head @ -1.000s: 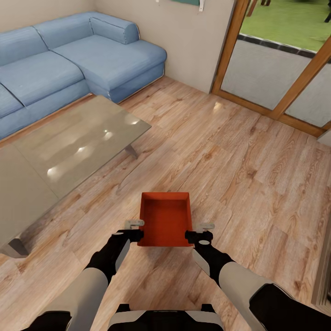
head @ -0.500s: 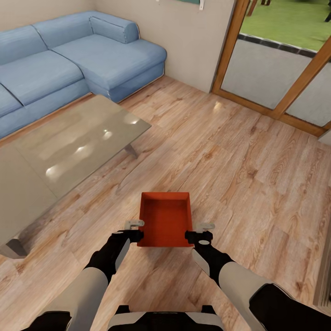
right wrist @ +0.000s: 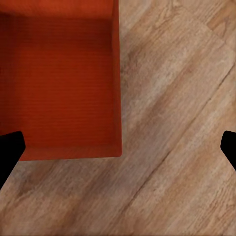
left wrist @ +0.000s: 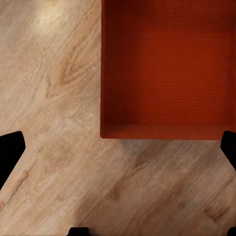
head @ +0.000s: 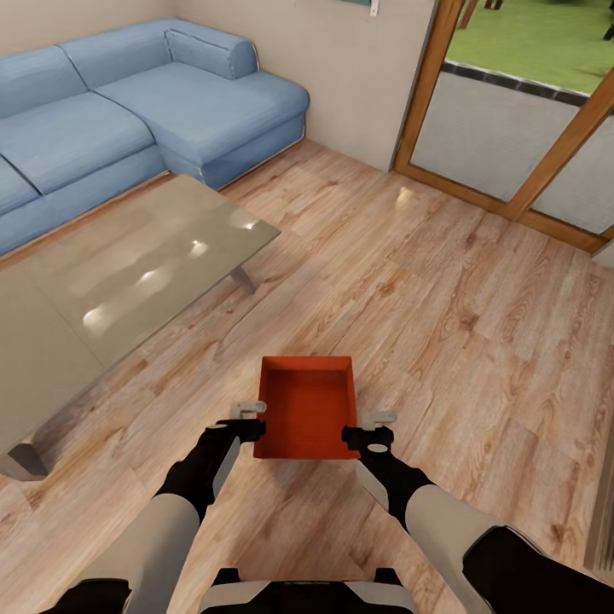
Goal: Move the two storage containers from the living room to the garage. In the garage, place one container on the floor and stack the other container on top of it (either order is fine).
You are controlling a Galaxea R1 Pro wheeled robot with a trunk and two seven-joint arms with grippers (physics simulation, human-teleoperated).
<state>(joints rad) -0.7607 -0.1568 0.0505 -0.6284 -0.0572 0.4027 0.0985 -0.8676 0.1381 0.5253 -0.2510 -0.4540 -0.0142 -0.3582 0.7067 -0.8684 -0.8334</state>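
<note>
One orange-red storage container [head: 307,405] sits open-topped and empty in front of me over the living room's light wood planks [head: 443,315]. My left gripper [head: 250,420] is at its near left corner and my right gripper [head: 373,429] at its near right corner, each against the side wall. In the left wrist view the container [left wrist: 167,64] reaches to one of the wide-spread black fingertips [left wrist: 10,152]. The right wrist view shows the container [right wrist: 59,83] reaching only the left of the equally spread fingertips [right wrist: 229,147]. Both grippers are open. The container rests on the planks. The garage is out of view.
A glass-topped coffee table [head: 111,281] stands to the left, close to my left arm. Behind it runs the blue corner sofa [head: 128,119]. Wood-framed glass doors [head: 520,128] fill the back right, with grass outside. Open plank floor lies ahead and to the right.
Both grippers have crept slightly forward along the container's sides. The whole view has shifted a touch, so the camera moved a little.
</note>
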